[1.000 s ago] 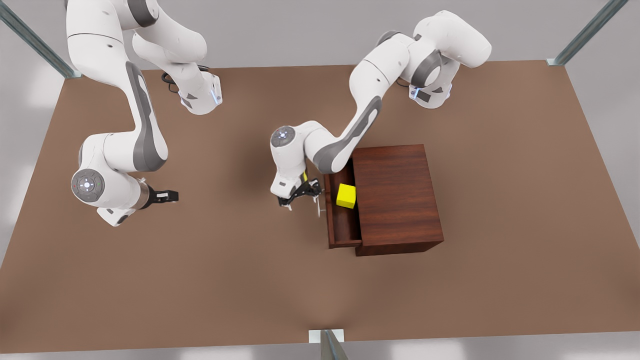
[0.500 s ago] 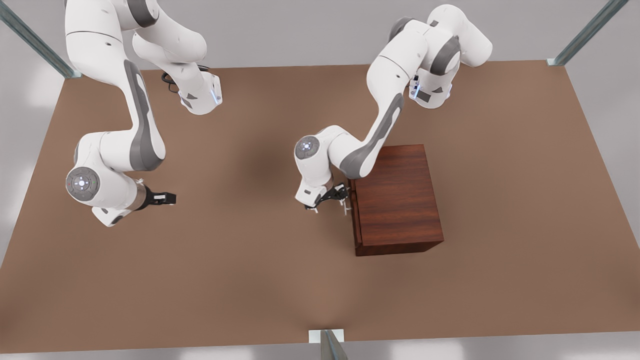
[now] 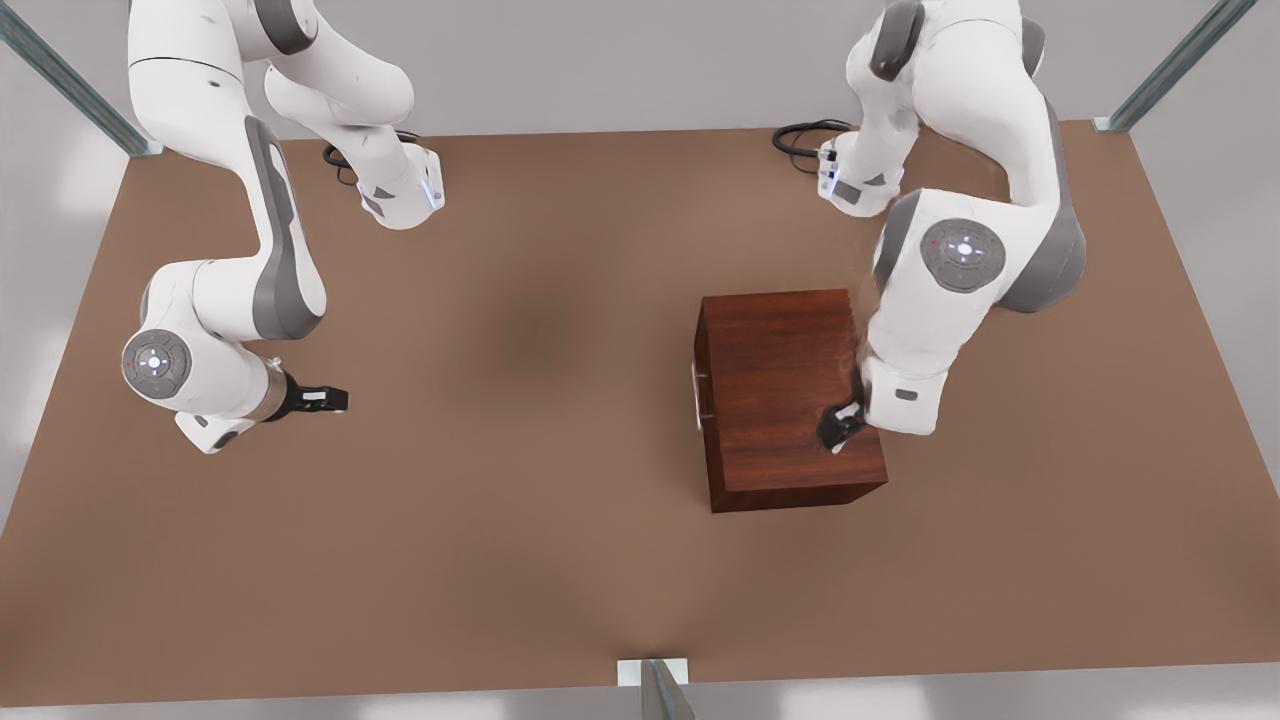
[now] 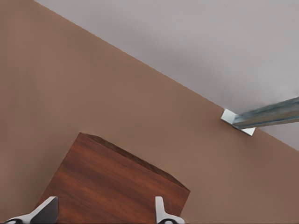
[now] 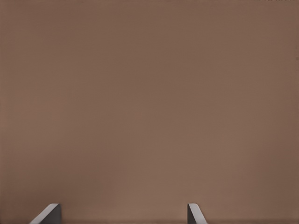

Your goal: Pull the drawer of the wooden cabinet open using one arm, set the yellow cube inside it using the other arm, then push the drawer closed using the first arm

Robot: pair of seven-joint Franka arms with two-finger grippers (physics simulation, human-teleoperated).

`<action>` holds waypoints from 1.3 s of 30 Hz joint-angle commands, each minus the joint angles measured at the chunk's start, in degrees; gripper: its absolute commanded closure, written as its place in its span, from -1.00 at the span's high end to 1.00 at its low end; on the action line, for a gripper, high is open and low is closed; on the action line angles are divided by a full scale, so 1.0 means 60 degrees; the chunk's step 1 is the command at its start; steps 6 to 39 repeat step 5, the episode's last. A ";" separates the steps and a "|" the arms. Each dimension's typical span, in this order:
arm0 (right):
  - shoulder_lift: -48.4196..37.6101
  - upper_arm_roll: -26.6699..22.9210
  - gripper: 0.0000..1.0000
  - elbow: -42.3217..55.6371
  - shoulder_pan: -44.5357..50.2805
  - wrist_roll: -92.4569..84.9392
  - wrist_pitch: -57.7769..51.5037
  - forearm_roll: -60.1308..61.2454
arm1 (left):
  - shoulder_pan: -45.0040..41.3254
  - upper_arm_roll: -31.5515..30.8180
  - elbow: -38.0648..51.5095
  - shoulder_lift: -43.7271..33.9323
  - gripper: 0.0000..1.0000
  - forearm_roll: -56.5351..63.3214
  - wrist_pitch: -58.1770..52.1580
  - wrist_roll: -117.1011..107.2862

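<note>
Drawer (image 3: pixel 703 390) shut flush in cabinet (image 3: pixel 790 395), left claw (image 3: pixel 838 432) hovering open and empty above its top, right claw (image 3: pixel 325 399) waiting open, empty, well apart.

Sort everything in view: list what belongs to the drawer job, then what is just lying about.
Job:
- wooden cabinet
- drawer, shut, handle toward the front view's left
- left claw, open, above the cabinet top
- right claw, open, waiting at the front view's left

Just about:
- table
- frame post
- cable
</note>
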 commanded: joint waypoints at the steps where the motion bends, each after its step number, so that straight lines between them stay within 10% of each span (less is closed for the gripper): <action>1: -0.0007 0.0000 1.00 0.0152 -0.0045 0.0106 -0.0021 -0.0001 | 0.0714 0.0061 -0.3081 -0.1942 1.00 -0.1027 -0.0014 0.9371; 39: 0.0183 -0.0088 1.00 0.0431 -0.0090 0.0106 -0.0035 0.0058 | 0.0655 0.0163 -0.2445 -0.1640 1.00 -0.0924 0.0183 0.9371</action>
